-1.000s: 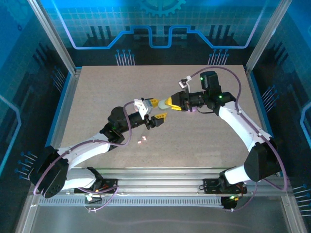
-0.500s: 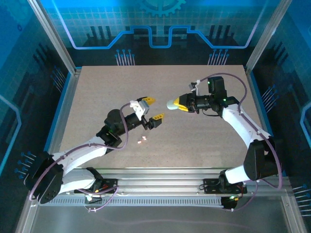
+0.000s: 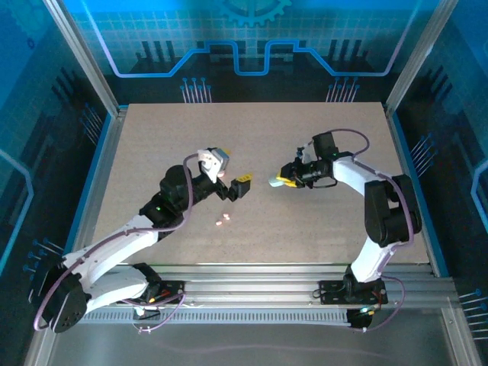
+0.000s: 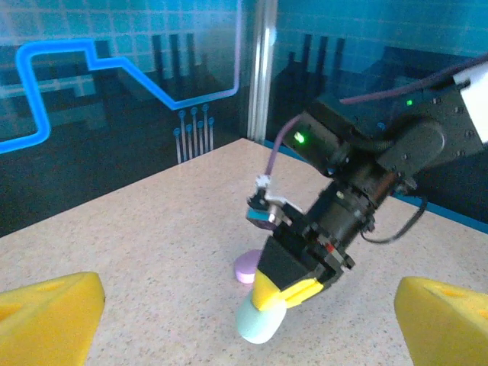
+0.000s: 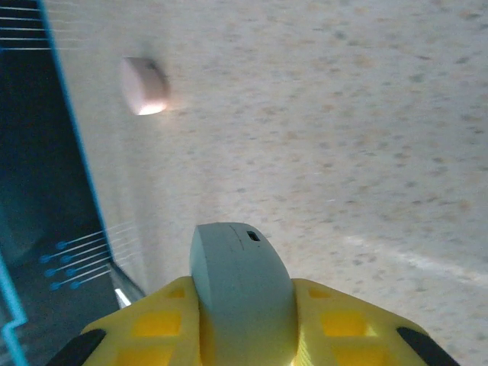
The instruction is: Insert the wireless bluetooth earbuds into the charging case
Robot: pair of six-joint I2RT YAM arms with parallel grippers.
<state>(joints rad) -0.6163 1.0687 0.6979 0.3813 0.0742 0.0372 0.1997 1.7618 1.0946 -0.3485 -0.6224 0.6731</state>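
Left gripper (image 3: 232, 175) has backed away from the right gripper (image 3: 277, 181) and thrown its jaws fully wide; we see nothing in them. The right gripper stays pinched on the mint case (image 4: 259, 322), low over the table (image 3: 152, 137). Pink earbuds (image 3: 222, 221) lie loose near the left gripper. We judge them the next pickup.

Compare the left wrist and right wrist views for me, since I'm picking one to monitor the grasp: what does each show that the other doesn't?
Left wrist adds the open left fingers, the right arm's black wrist and a purple rounded piece on the table behind the grasp. Right wrist adds a pale pink rounded piece lying farther off. Both show the mint case clamped between the right fingers, and the speckled table.
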